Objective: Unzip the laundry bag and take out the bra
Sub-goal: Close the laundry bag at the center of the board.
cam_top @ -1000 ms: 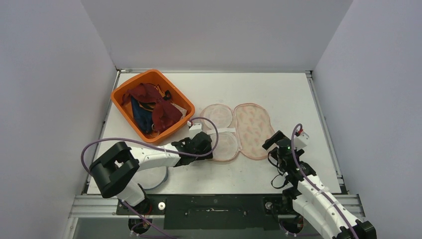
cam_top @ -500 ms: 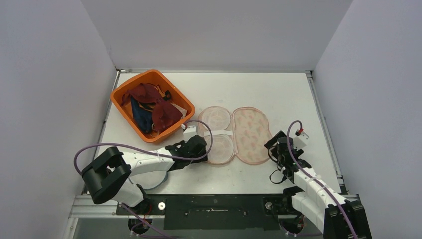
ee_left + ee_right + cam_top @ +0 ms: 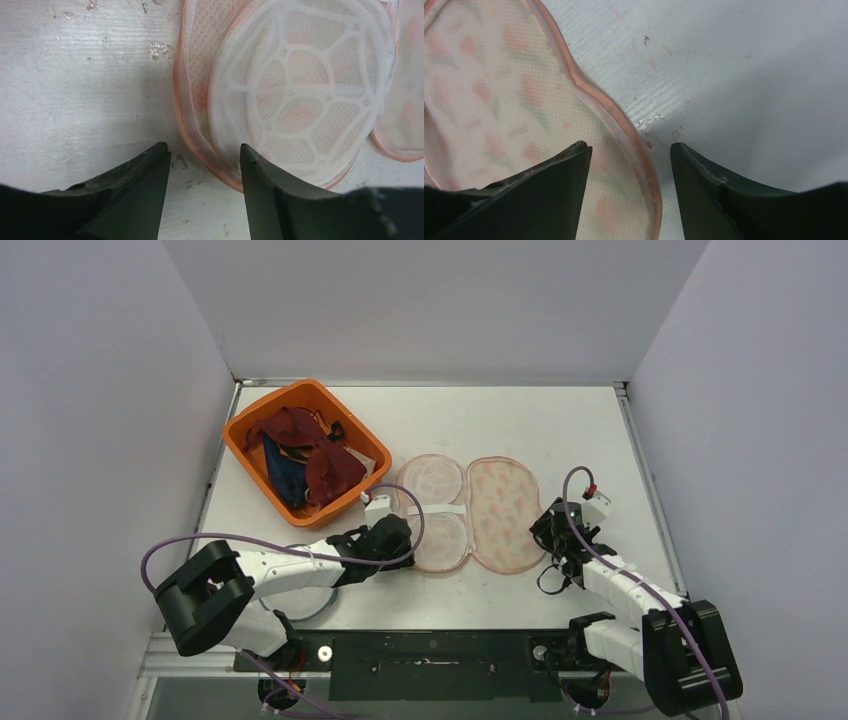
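We see bright, even light from overhead on the white table (image 3: 560, 430), with only faint, soft shadows. In the wrist views small scuffs glint, the laundry bag (image 3: 300, 100) mesh is sharp, and the left gripper (image 3: 204, 147) looks dark and soft-edged.

Setting: robot lab cell. You have a white table (image 3: 560, 430), plain walls (image 3: 430, 300) on three sides, and a bolted metal frame (image 3: 480, 660) at its near edge.
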Action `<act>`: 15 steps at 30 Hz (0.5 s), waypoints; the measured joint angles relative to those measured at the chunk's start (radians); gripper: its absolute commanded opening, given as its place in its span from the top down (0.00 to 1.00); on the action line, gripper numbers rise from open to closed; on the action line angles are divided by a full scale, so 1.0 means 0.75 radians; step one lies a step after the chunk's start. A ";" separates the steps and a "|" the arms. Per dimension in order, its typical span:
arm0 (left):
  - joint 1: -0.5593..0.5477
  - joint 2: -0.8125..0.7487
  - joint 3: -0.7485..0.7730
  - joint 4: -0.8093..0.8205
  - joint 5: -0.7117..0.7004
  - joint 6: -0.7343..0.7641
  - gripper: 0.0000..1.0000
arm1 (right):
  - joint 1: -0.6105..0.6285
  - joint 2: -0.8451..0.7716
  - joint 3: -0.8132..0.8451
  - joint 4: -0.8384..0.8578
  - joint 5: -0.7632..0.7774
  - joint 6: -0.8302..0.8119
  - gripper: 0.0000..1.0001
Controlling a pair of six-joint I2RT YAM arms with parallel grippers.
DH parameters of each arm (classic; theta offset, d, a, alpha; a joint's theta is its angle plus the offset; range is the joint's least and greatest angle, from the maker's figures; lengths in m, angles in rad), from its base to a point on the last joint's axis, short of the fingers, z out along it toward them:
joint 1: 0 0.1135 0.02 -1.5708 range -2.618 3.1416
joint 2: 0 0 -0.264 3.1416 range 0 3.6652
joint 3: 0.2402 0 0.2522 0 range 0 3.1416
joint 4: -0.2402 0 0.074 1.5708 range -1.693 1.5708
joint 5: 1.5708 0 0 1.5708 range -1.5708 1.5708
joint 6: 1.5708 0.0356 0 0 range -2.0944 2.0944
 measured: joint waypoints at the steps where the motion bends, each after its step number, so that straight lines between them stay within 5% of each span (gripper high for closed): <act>1: -0.002 0.000 0.000 0.000 0.001 0.000 0.49 | 0.001 0.028 0.016 0.003 0.000 -0.008 0.46; 13: -0.014 -0.028 0.000 -0.018 0.003 0.002 0.49 | 0.030 0.195 0.104 0.012 -0.004 -0.037 0.93; 15: -0.014 -0.034 0.001 -0.018 0.008 0.003 0.49 | 0.030 0.193 0.105 0.002 -0.014 -0.037 0.95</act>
